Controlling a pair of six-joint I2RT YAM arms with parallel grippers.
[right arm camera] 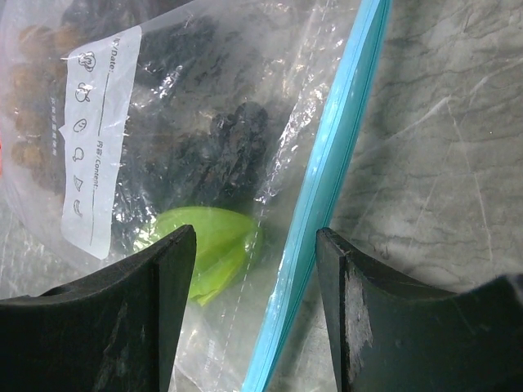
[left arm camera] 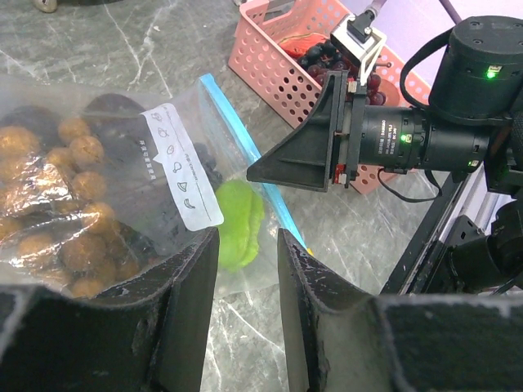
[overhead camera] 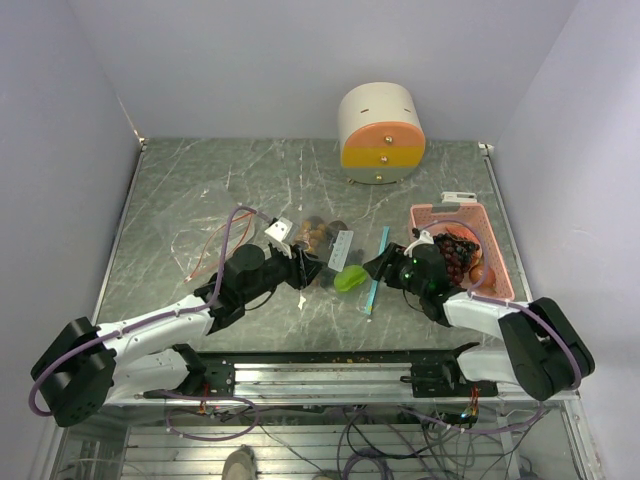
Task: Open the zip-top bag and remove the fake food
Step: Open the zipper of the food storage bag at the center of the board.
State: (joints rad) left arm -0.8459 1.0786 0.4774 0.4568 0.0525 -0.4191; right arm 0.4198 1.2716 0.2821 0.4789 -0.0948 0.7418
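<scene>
We see the zip-top bag (overhead camera: 340, 250) lying flat on the marble table (overhead camera: 200, 190), near its centre and a little toward 6 o'clock, between the two arms. Its long axis runs from 9 to 3 o'clock. The closed end is at 9 and the mouth faces 3 o'clock. The blue zip strip (overhead camera: 378, 270) crosses that end from about 1 down to 7 o'clock.

Inside the bag, the tan-brown grape bunch (overhead camera: 315, 237) sits toward the 9 o'clock end. A dark bunch (right arm camera: 237, 139) lies in the middle, and the green piece (overhead camera: 350, 278) is nearest the zip, on the 6 o'clock side.

The left gripper (left arm camera: 248, 237) is well above the bag's 9 o'clock end. Its fingers stand part-way apart, with clear film showing in the gap, and we see no pinch on it.

The right gripper (right arm camera: 256, 233) comes in from 3 o'clock with its fingers wide apart. The zip strip runs through the gap between them and is not clamped.

At 3 o'clock from the bag stands the pink basket (overhead camera: 495, 240). It holds a dark purple grape bunch (overhead camera: 458, 250) with reddish fruit (overhead camera: 480, 272) beside it.
</scene>
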